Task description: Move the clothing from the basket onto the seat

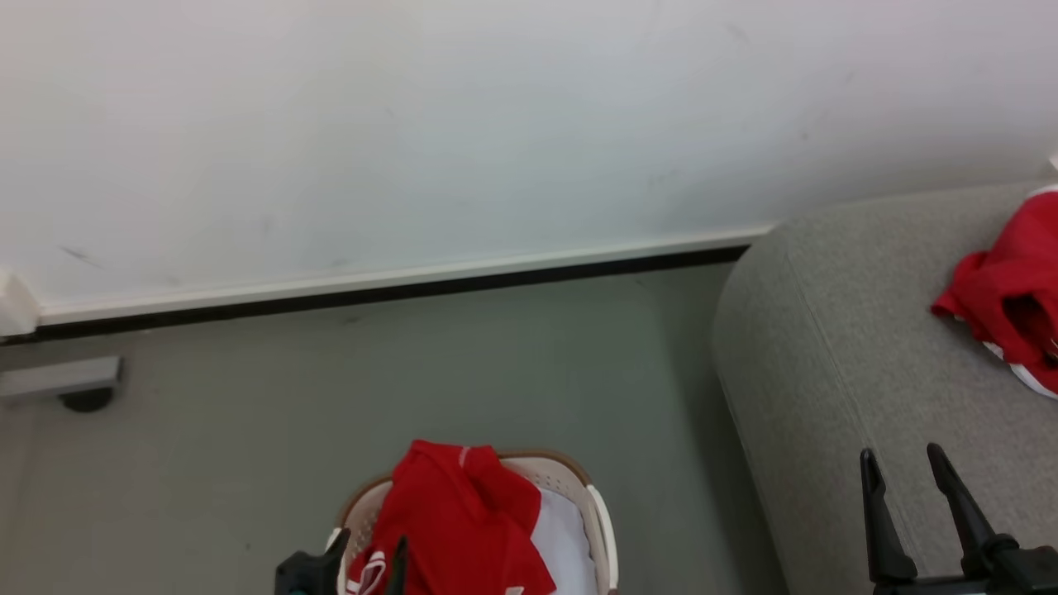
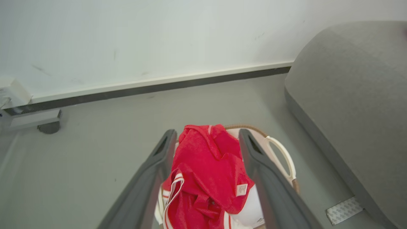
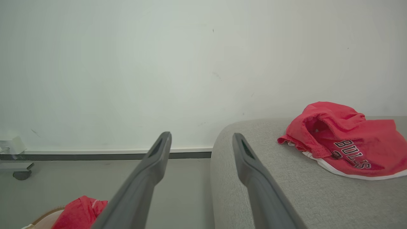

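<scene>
Left hand [image 2: 207, 132] held open above garment [image 2: 206, 162] in basket [image 2: 283, 157]; right hand [image 1: 899, 452] held open above sofa [image 1: 826, 347], where second garment [image 1: 1004, 289] is laid.

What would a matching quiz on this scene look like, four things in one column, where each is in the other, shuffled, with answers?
1. lettered red garment
2. other red garment
3. left gripper
4. right gripper

A. open, above cloth in the basket
B. heaped in the basket
C. lying on the sofa
D. open, empty, near the sofa

Pairs: 1-C, 2-B, 3-A, 4-D
</scene>
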{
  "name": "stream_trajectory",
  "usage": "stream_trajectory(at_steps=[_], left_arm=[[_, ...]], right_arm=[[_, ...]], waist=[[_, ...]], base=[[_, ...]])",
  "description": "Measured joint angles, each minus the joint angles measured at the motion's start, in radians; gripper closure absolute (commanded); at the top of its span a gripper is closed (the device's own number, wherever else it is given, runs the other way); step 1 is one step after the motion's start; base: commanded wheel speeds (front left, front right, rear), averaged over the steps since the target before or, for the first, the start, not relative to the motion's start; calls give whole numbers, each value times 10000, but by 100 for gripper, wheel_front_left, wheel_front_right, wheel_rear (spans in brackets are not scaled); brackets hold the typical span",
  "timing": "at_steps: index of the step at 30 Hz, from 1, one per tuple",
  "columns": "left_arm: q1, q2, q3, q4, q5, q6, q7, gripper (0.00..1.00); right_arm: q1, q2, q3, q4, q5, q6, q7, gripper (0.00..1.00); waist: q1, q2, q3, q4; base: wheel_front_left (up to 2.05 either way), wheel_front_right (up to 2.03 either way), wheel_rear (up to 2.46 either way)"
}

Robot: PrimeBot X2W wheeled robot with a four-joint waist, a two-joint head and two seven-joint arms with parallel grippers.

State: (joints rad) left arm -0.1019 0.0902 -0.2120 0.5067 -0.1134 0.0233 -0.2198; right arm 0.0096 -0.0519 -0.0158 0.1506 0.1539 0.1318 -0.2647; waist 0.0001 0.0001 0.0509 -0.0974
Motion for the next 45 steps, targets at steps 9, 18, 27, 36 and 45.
stream_trajectory(at_steps=[9,18,27,36,45], left_arm=[[-1770,240,-301,2671,694,709,1593,0],[-3482,750,-349,4798,1043,1275,2558,0],[-4678,1018,-368,6105,1043,1532,2545,0],[-5700,1283,-554,6824,1141,1952,2500,0],[-6226,1578,-614,7352,1127,1935,2366,0]], right_arm=[[-625,6,169,-307,330,0,0,0],[-1514,10,420,-604,1271,0,0,0],[-2085,10,431,-834,1592,0,0,0],[-2550,10,430,-1049,1824,0,0,0],[-2659,10,476,-1091,2084,0,0,0]], waist=[[1,0,1262,-797],[1,0,2749,-1453],[1,-1,4110,-1814],[1,0,5200,-1934],[0,0,5810,-2083]], base=[[0,0,0],[0,0,0],[0,0,0],[0,0,0],[0,0,0]])
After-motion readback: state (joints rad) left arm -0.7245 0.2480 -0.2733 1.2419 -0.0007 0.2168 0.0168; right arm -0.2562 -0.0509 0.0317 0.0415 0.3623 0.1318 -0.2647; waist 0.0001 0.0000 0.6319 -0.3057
